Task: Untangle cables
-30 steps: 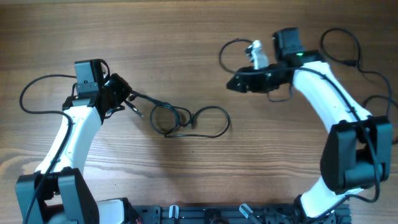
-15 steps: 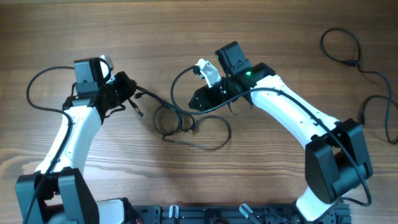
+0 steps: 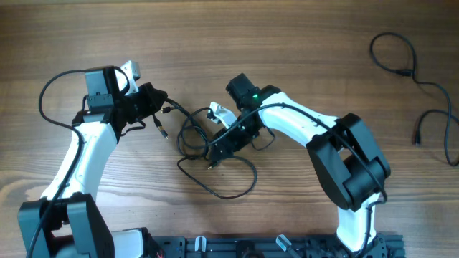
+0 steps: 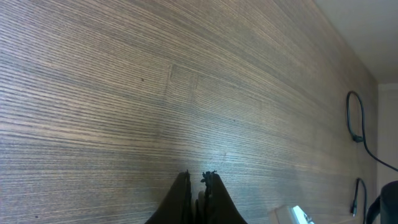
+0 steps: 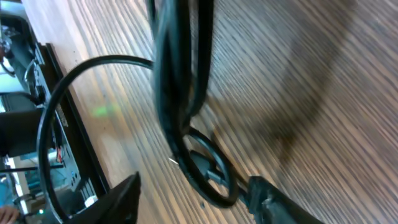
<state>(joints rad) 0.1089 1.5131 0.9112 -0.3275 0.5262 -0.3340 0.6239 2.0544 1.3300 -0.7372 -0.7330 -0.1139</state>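
The cables (image 3: 195,137) lie as a knotted black clump at the table's middle, with a loose loop (image 3: 233,188) trailing toward the front. My left gripper (image 3: 156,102) is shut on a bundle of strands that runs right into the clump; in the left wrist view its fingers (image 4: 180,198) stand pressed together over bare wood. My right gripper (image 3: 214,153) hangs low over the clump's right side. Its jaws are open, and in the right wrist view a small cable loop (image 5: 208,169) hangs above the wood between the right gripper's (image 5: 196,200) fingers, untouched.
A separate thin black cable (image 3: 396,59) snakes along the far right of the table, seen as well in the left wrist view, cable (image 4: 354,118). Thick arm wires loop (image 3: 44,107) beside the left arm. The arms' base rail (image 3: 251,247) runs along the front edge.
My right arm has swung left from the table's back right and come down onto the clump. The left gripper has edged right with its strands, and the clump's loops have shifted.
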